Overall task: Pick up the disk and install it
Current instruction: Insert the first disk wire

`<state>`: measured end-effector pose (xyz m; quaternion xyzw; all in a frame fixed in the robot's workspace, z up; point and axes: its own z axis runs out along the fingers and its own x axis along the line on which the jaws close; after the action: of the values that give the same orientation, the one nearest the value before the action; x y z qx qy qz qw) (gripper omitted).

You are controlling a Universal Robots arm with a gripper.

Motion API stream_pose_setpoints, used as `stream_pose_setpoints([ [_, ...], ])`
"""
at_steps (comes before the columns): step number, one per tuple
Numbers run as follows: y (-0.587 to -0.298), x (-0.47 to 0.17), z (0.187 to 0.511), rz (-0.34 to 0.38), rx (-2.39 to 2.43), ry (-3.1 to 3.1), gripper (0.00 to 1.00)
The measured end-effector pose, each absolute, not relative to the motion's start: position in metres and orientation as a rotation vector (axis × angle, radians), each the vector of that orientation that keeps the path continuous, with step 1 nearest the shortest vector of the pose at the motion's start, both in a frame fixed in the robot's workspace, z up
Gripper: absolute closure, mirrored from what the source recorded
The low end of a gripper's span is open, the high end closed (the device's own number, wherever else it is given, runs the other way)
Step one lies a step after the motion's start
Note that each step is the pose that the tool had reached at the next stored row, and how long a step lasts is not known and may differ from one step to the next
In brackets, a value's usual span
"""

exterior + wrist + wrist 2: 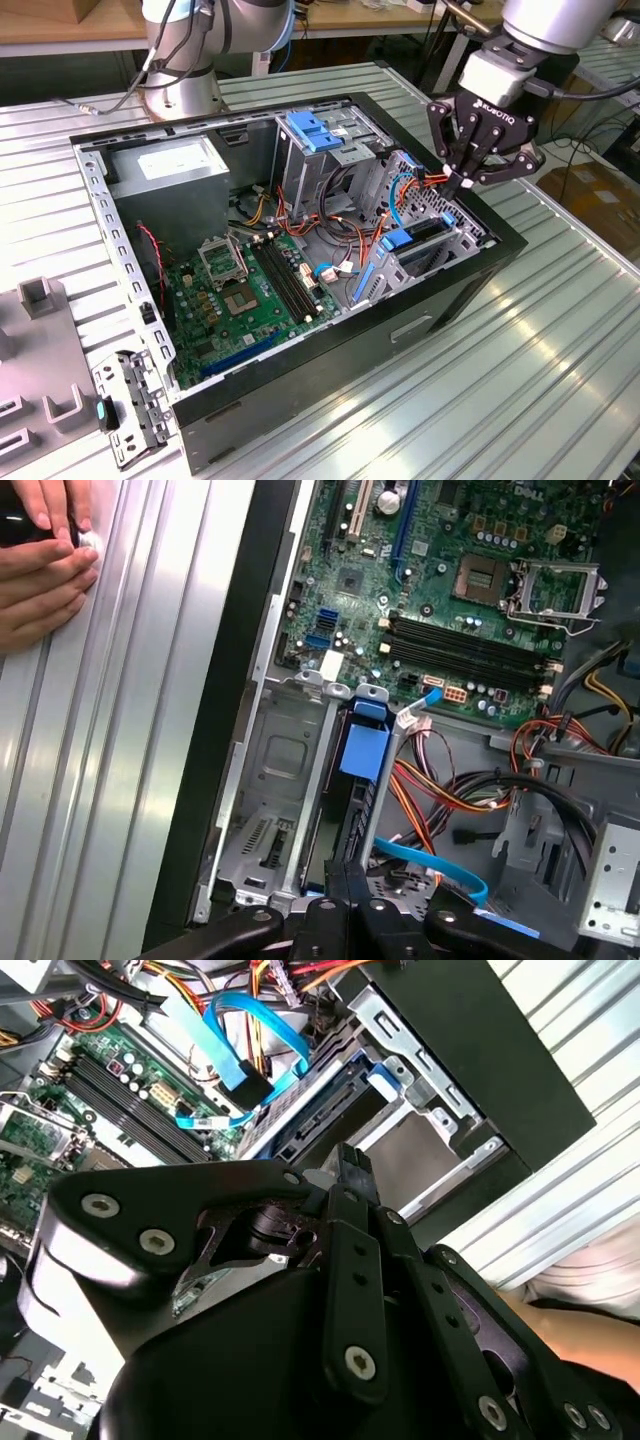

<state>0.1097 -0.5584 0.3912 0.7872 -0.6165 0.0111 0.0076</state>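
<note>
Closest to the lens in both wrist views is the black two-fingered gripper [340,1165] [345,920]. Its fingertips are drawn together with nothing between them, so it is closed and empty. It hangs just over the disk [318,1125] [363,750] [425,232], which stands on edge in a slot of the metal drive cage [440,1110] [280,770] [470,238]. The disk's blue plastic rail shows at the slot's mouth. Whether the gripper actually touches the disk cannot be told.

A flat blue SATA cable [240,1030] [430,865] loops just beside the cage, next to a bundle of orange, red and black wires [450,790]. Past those lies the green motherboard [450,580] [100,1080] [250,290], flat on the floor of the open black computer case [440,300].

In the exterior view the gripper [463,182] is poised over the cage at the corner of the case nearest the exterior view's right. A light-blue plastic bracket [315,130] sits at the far side of the case. A grey power supply [170,170] with a white sticker fills the corner toward the exterior view's left.

The case rests on a slatted aluminium table [520,360]. In the first wrist view a person's hand [40,570] lies on the slats, apart from the case wall.
</note>
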Motion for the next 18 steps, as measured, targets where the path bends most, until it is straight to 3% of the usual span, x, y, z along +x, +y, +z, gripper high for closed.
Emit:
stream_pose_setpoints([
  [18, -0.552, 0.129, 0.39, 0.036, 2.575, -1.775, 0.89],
])
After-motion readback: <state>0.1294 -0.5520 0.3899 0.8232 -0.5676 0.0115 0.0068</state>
